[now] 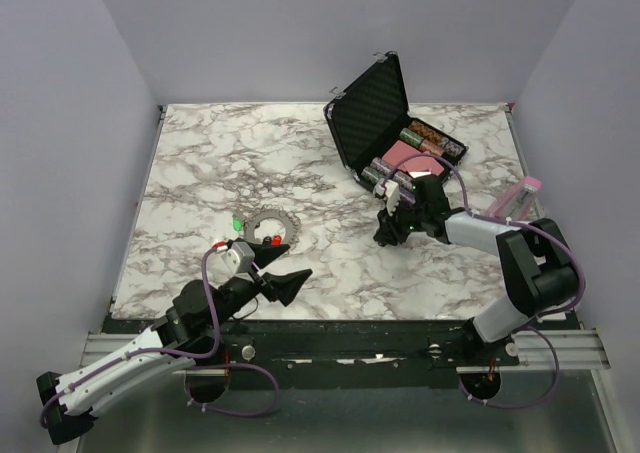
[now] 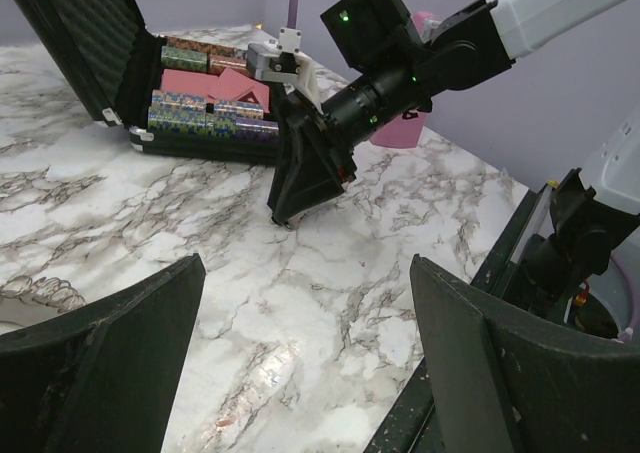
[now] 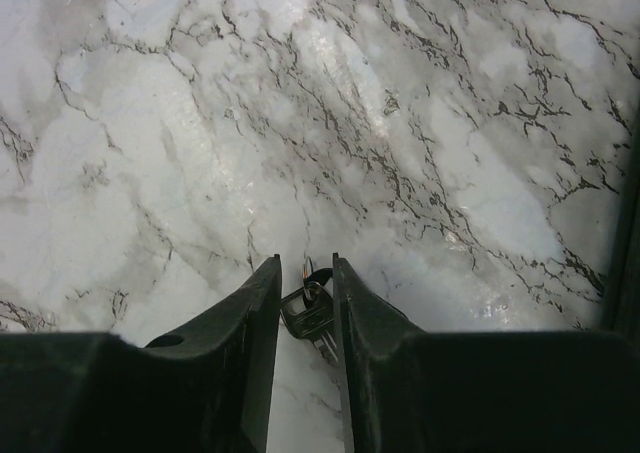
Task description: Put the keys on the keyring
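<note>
The keyring [image 1: 262,218], a broad, flat grey ring with a jagged edge, lies on the marble table at centre left. A red-headed key [image 1: 273,240] sits at its near edge. My left gripper [image 1: 297,260] [image 2: 305,273] hovers just right of the keyring, open wide with nothing between its fingers. My right gripper [image 1: 385,236] [image 3: 305,263] points down at the table in front of the case, seen also in the left wrist view [image 2: 285,213]. Its jaws stand a little apart. A dark metal key [image 3: 312,315] with a small ring [image 3: 318,273] lies on the marble between them.
An open black hard case [image 1: 372,101] holding coloured rolls stands at the back right. A pink-capped container [image 1: 520,198] stands near the right edge. A small green piece [image 1: 237,223] lies by the keyring's left side. The table's front rail [image 1: 350,328] runs below both grippers.
</note>
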